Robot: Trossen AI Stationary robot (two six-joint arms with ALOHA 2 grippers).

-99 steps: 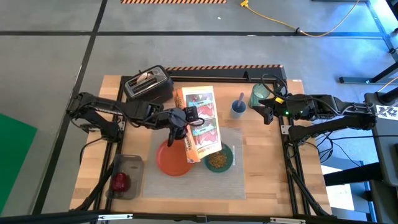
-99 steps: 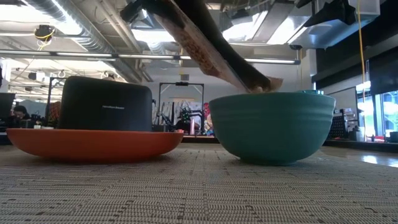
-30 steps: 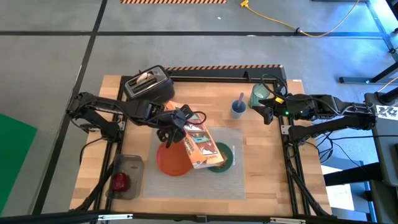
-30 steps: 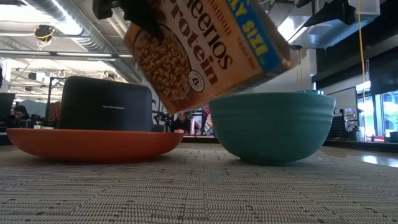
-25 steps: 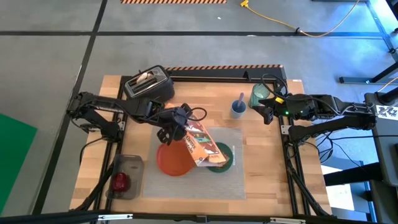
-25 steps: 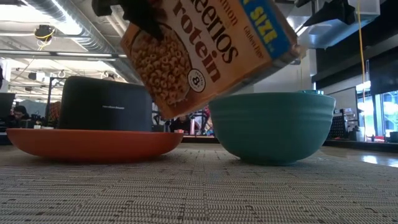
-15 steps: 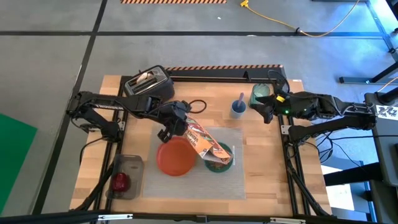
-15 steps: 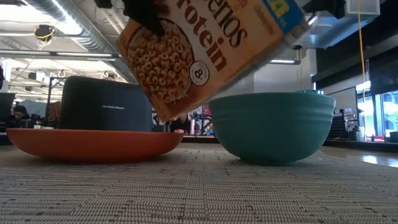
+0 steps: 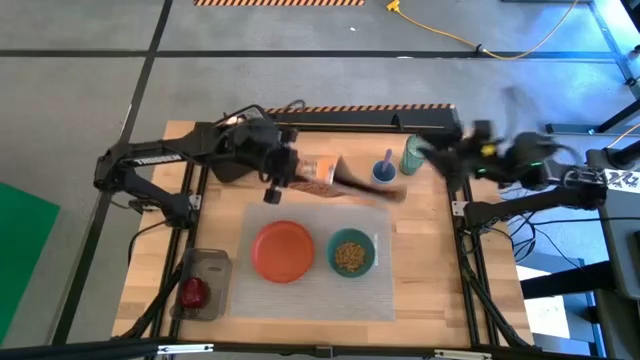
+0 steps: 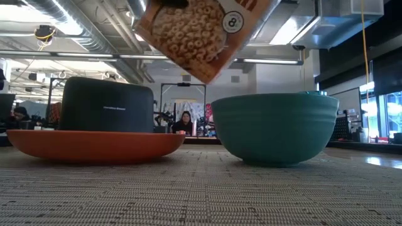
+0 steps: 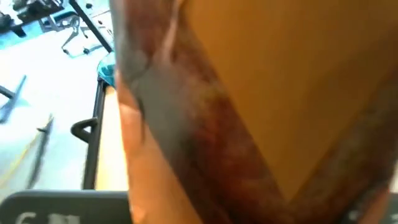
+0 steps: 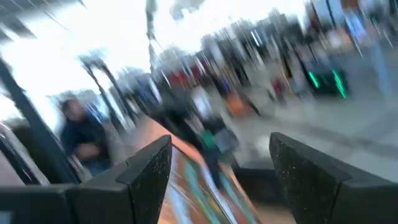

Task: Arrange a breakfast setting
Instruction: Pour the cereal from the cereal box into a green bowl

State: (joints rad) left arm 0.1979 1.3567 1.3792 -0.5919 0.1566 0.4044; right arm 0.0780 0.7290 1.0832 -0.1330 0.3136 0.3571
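Observation:
My left gripper [image 9: 283, 172] is shut on a cereal box [image 9: 335, 178], high over the table's far middle. The box also shows at the top of the low view [image 10: 201, 28] and fills the left wrist view [image 11: 261, 106]. The orange plate [image 9: 283, 250] and the teal bowl [image 9: 350, 253], which holds cereal, rest on the pale placemat [image 9: 385, 290]. The green tumbler [image 9: 411, 155] stands at the far right. My right gripper [image 12: 217, 168] is open and empty, blurred, near the tumbler [image 9: 445, 160]. The red apple [image 9: 193, 292] lies in a clear container at the near left. My left gripper holds the cereal box by its left end [image 9: 305, 172]. The box reaches from the gripper toward the table's right and is lifted clear of the table and the bowl. The box itself hides the fingers in the left wrist view, so the kind of hold does not show.
A small blue cup [image 9: 383, 174] with a handle sticking out stands left of the tumbler. The black toaster [image 10: 107, 103] stands at the far left, mostly under my left arm in the high view. A black rail [image 9: 370, 120] runs along the far edge.
My left gripper has gone up and toward the table's far edge, carrying the cereal box away from over the bowl. The box has turned from slanting down at the bowl to lying across the far middle. My right arm has shifted and shows blurred.

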